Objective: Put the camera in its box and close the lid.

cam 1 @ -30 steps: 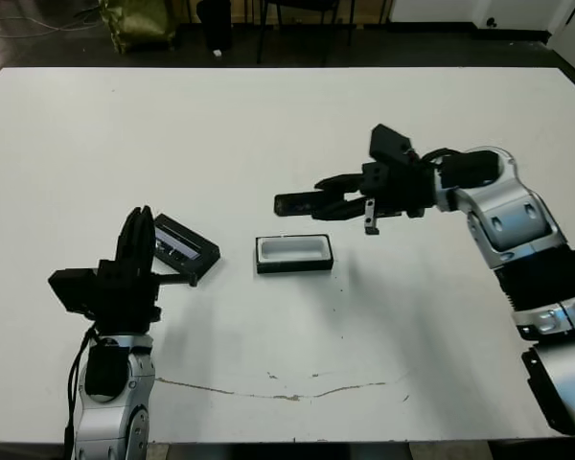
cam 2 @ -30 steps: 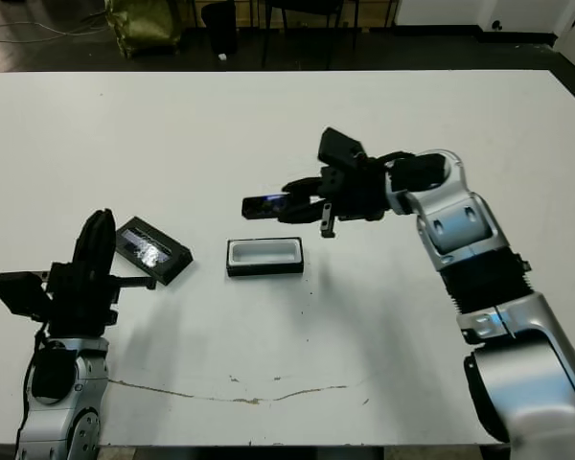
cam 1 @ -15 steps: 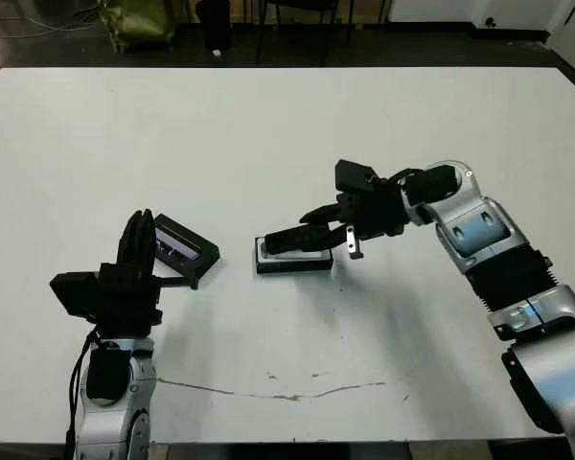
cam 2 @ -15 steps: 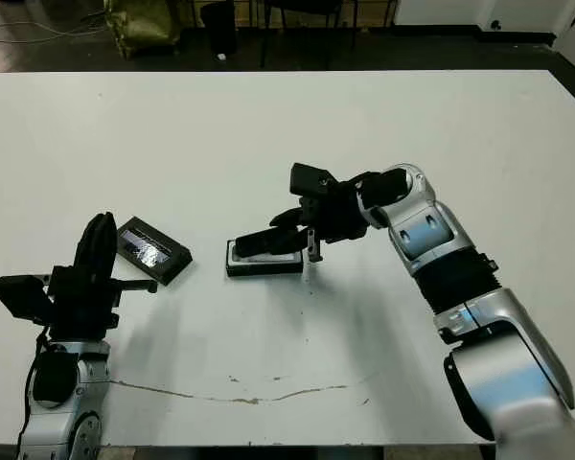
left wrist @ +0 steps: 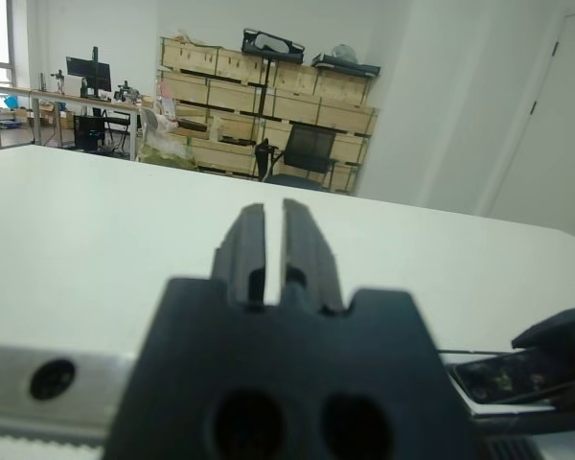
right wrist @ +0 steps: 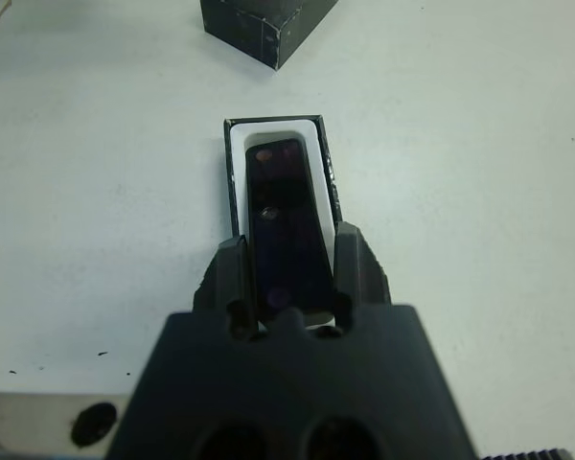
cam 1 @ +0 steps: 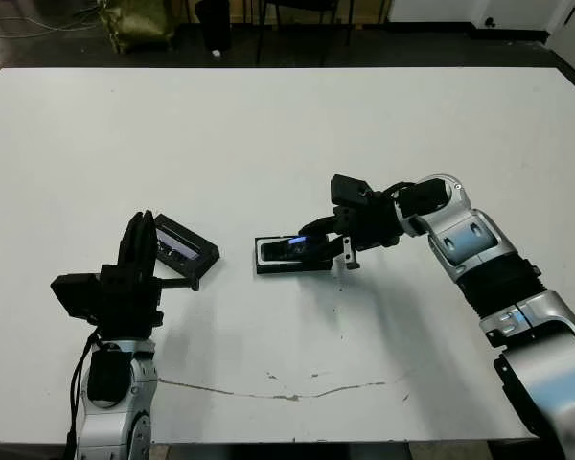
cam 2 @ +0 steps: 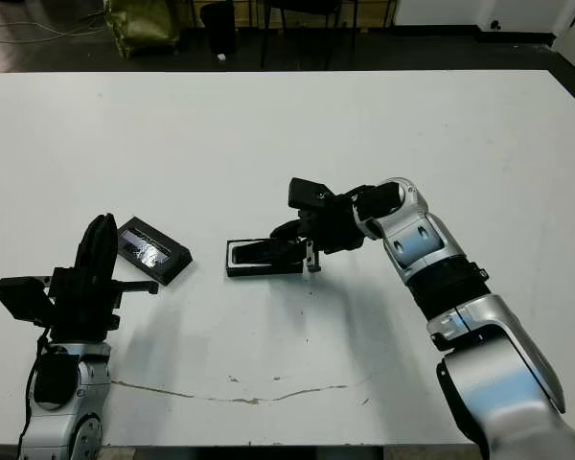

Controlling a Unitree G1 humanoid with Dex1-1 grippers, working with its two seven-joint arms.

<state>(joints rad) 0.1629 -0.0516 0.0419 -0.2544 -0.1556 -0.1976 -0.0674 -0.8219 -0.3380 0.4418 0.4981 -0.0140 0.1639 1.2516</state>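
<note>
Right gripper (right wrist: 287, 278) pinching the slim black bar-shaped camera (right wrist: 283, 220) between its two fingers, the camera lying in the shallow white-lined black box (right wrist: 232, 172) at mid-table. Flat glossy black lid (cam 1: 184, 249) rests left of the box, beside the raised left gripper (left wrist: 266, 251), fingers pressed nearly together.

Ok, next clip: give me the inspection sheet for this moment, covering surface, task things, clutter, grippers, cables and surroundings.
Surface: white table, with a thin dark scratch line near the robot's edge.
Task things: slim black bar-shaped camera over the white-lined black box, between the right fingers; whether it is fully seated, cannot tell. Flat black lid with silvery print lies apart, beside the left gripper.
Clutter: nothing seen.
Grippers: right gripper shut on the camera; left gripper shut, empty, raised.
Cables: black cable along the left arm.
Surroundings: wooden crates, chair, dark floor.
</note>
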